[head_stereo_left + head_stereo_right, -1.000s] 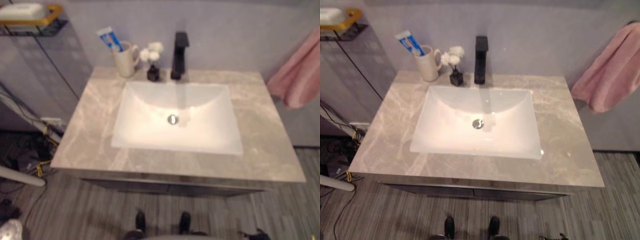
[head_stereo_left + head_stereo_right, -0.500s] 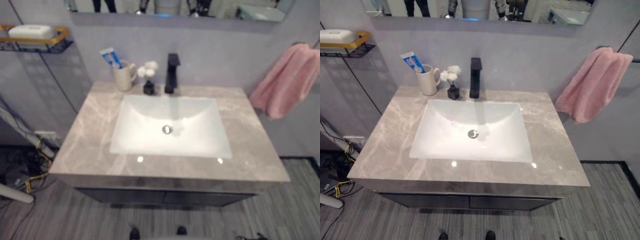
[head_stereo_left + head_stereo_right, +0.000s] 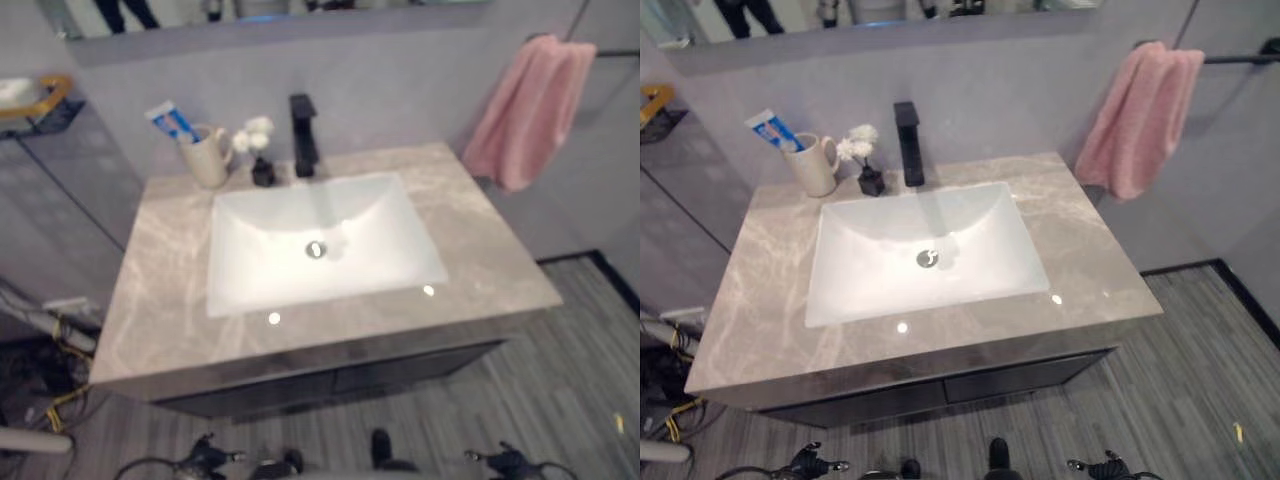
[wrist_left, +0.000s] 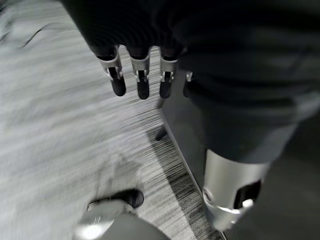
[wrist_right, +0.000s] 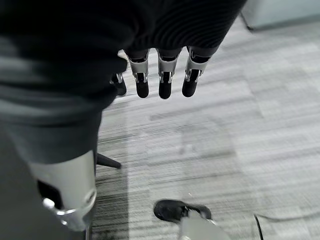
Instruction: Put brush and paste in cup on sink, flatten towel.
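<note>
Camera swung right, pink towel (image 3: 1138, 118) now upper right, still bunched on rail; toothpaste (image 3: 771, 131) already in mug (image 3: 816, 165); both hands (image 4: 140, 75) (image 5: 161, 75) hang slack-fingered, empty.

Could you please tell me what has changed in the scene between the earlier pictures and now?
The left hand has lowered and opened, and the head camera has moved, bringing more of the wall and floor into view. Nothing was taken hold of or let go. The toothpaste stays in the cup beside the faucet, and the pink towel still hangs bunched on its rail. Both hands, left and right, hang open above the floor.
</note>
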`<state>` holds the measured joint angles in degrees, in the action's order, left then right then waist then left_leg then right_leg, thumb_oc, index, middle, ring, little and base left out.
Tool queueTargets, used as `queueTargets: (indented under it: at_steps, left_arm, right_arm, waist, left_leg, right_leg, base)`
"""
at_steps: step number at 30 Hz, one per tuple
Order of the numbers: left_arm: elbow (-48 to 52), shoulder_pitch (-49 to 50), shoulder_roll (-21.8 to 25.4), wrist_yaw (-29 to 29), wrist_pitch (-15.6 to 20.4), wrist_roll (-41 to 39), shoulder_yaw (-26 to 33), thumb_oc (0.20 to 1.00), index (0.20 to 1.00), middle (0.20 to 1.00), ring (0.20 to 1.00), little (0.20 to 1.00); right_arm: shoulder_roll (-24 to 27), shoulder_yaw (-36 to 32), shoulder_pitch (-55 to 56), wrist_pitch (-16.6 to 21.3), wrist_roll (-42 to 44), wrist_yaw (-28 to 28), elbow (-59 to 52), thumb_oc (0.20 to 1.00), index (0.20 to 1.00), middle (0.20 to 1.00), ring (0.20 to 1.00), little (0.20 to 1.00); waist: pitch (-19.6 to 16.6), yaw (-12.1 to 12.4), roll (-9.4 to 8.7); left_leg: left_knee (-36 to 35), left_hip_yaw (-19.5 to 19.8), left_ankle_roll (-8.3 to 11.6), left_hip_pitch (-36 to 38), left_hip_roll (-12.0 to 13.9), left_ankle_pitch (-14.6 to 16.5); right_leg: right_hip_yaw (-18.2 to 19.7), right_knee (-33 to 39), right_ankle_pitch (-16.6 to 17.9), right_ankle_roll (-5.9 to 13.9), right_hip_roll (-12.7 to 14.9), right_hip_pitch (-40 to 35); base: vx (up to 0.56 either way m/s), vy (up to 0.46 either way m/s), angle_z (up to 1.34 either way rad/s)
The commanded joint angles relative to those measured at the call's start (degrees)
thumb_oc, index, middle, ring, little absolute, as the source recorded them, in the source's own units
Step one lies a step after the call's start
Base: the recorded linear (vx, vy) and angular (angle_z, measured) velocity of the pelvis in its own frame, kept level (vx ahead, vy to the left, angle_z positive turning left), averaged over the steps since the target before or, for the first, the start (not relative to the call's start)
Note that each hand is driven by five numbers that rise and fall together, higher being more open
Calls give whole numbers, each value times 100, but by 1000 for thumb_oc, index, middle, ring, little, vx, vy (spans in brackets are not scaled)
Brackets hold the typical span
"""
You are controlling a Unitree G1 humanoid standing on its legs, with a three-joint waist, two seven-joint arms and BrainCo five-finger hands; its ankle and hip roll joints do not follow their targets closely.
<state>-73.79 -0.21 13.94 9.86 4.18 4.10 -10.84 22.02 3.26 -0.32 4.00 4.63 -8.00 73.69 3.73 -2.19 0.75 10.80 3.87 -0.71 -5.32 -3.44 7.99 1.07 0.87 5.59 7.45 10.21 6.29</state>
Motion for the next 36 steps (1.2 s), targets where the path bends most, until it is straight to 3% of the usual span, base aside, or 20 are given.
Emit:
queueTargets:
  at_steps: [1,3,5,6,7,9,10,11,16,18,20,21,23,27,29,30,33,34,35,36]
  left_arm:
    - [-26,237,322,125,77,618,151,1000,1000,1000,1000,1000]
    - [82,277,292,135,118,874,-40,1000,1000,1000,1000,1000]
    - [76,265,280,188,147,898,-45,1000,1000,1000,1000,1000]
    - [79,220,260,173,120,920,-108,1000,1000,1000,1000,1000]
    - [79,218,261,173,120,920,-107,1000,1000,1000,1000,1000]
    - [63,200,243,170,79,973,-96,1000,1000,1000,1000,1000]
    - [121,215,240,173,70,902,-46,1000,1000,1000,1000,1000]
    - [167,215,231,170,64,876,-60,1000,1000,1000,1000,1000]
    - [251,193,198,127,60,815,-122,1000,1000,1000,1000,1000]
    - [224,147,204,112,45,744,-105,1000,1000,1000,1000,1000]
    - [225,168,181,155,52,689,-37,1000,1000,1000,1000,1000]
    - [224,167,182,156,53,690,-35,1000,1000,1000,1000,1000]
    - [135,157,135,208,64,765,-41,1000,1000,1000,1000,1000]
    - [120,104,147,234,70,901,-131,1000,1000,1000,1000,1000]
    - [152,-20,178,253,92,984,-250,1000,1000,1000,1000,1000]
    - [182,-87,168,261,84,985,-318,1000,1000,1000,1000,1000]
    - [100,-162,132,265,92,944,-430,1000,1000,1000,1000,1000]
    - [77,-143,129,232,97,932,-430,1000,1000,1000,1000,1000]
    - [77,-143,131,231,97,932,-429,1000,1000,1000,1000,1000]
    - [42,-148,143,211,102,941,-429,1000,1000,1000,1000,1000]
  right_arm:
    - [76,82,24,56,-95,-176,-69,1000,1000,1000,1000,1000]
    - [111,-15,80,25,-166,-221,-10,1000,1000,1000,1000,1000]
    - [101,-55,88,17,-211,-252,15,1000,1000,1000,1000,1000]
    - [94,-35,42,3,-249,-283,57,1000,1000,1000,1000,1000]
    - [93,-35,41,3,-249,-283,57,1000,1000,1000,1000,1000]
    - [38,-26,160,2,-263,-274,153,1000,1000,1000,1000,1000]
    - [43,-34,222,-11,-312,-275,184,1000,1000,1000,1000,1000]
    - [40,-63,251,-22,-318,-283,227,1000,1000,1000,1000,1000]
    - [52,-77,198,-35,-385,-314,299,1000,1000,1000,1000,1000]
    - [25,-8,81,9,-337,-320,177,1000,1000,1000,1000,1000]
    - [62,71,-63,40,-324,-347,-17,1000,1000,1000,1000,1000]
    - [61,72,-62,37,-324,-347,-20,1000,1000,1000,1000,1000]
    - [183,182,-62,97,-402,-338,-207,1000,1000,1000,1000,1000]
    - [353,211,-61,124,-489,-383,-324,1000,1000,1000,1000,1000]
    - [432,287,-96,142,-582,-415,-316,1000,1000,1000,1000,1000]
    - [468,319,-149,140,-582,-418,-247,1000,1000,1000,1000,1000]
    - [420,601,-293,117,-796,-317,56,1000,1000,1000,1000,1000]
    - [371,691,-350,104,-874,-277,150,1000,1000,1000,1000,1000]
    - [369,692,-353,106,-874,-278,154,1000,1000,1000,1000,1000]
    - [304,801,-404,92,-936,-231,218,1000,1000,1000,1000,1000]
  waist:
    - [132,-63,-48]
    - [172,-65,3]
    - [278,-49,67]
    - [377,0,128]
    - [366,5,123]
    - [370,-10,231]
    - [372,9,324]
    - [357,8,345]
    - [233,116,387]
    - [72,188,260]
    - [3,312,160]
    - [2,321,160]
    - [0,289,92]
    - [61,209,92]
    - [155,211,62]
    - [205,286,50]
    - [249,542,-44]
    - [245,613,-77]
    - [242,611,-78]
    - [232,688,-109]
  left_leg:
    - [760,-349,-431,-286,-230,737]
    - [710,-624,-507,-294,-322,740]
    - [643,-859,-531,-288,-289,678]
    - [573,-976,-521,-270,-210,597]
    - [581,-983,-523,-288,-212,596]
    - [179,-1061,-522,-115,-166,387]
    - [-191,-1104,-544,155,-119,304]
    - [-315,-1117,-539,207,-114,234]
    - [-698,-1406,-539,350,-29,51]
    - [-830,-1672,-494,316,9,-39]
    - [-839,-1941,-401,194,85,-95]
    - [-840,-1951,-396,194,92,-98]
    - [-969,-2063,-276,163,236,-270]
    - [-1084,-2018,-151,114,336,-478]
    - [-1189,-1620,-14,5,347,-709]
    - [-1199,-1148,-5,-130,287,-846]
    - [-1061,670,37,-295,-141,-818]
    - [-941,1039,41,-366,-259,-799]
    - [-927,1039,41,-376,-261,-792]
    - [-811,1341,40,-425,-373,-771]
  right_leg:
    - [270,-97,58,171,100,309]
    - [360,79,310,254,214,423]
    - [124,90,385,251,277,640]
    - [-325,-180,162,227,261,777]
    - [-317,-182,166,228,264,796]
    - [-820,-801,-358,70,205,668]
    - [-1106,-1495,-689,40,217,596]
    - [-1198,-1732,-860,-1,204,499]
    - [-1765,-2249,-1271,-115,374,60]
    - [-2003,-2023,-1278,-91,295,-374]
    - [-2268,-1227,-1267,-37,190,-630]
    - [-2261,-1203,-1254,-42,178,-635]
    - [-1926,-851,-1351,-112,-111,-589]
    - [-1777,-537,-1319,-201,-298,-599]
    - [-1659,-438,-1320,-285,-442,-500]
    - [-1635,-418,-1276,-350,-498,-412]
    - [-1362,-404,-1222,-432,-636,-305]
    - [-1223,-374,-1182,-434,-679,-273]
    - [-1224,-373,-1182,-433,-679,-269]
    - [-1056,-336,-1147,-433,-725,-253]
  base:
    - [-222,417,-91]
    - [-143,270,-97]
    - [-188,166,-92]
    - [-156,61,-79]
    - [-145,60,-86]
    - [-54,55,-92]
    - [0,17,-64]
    - [-1,-24,-35]
    - [-32,-69,-51]
    - [-20,-279,-84]
    - [-52,-279,-74]
    - [-81,-314,-144]
    - [-58,-385,-120]
    - [-52,-244,-31]
    - [-133,-347,-29]
    - [-124,-264,-14]
    - [-72,-240,-40]
    - [-32,-132,-50]
    - [-23,-92,-65]
    - [-7,-64,-97]
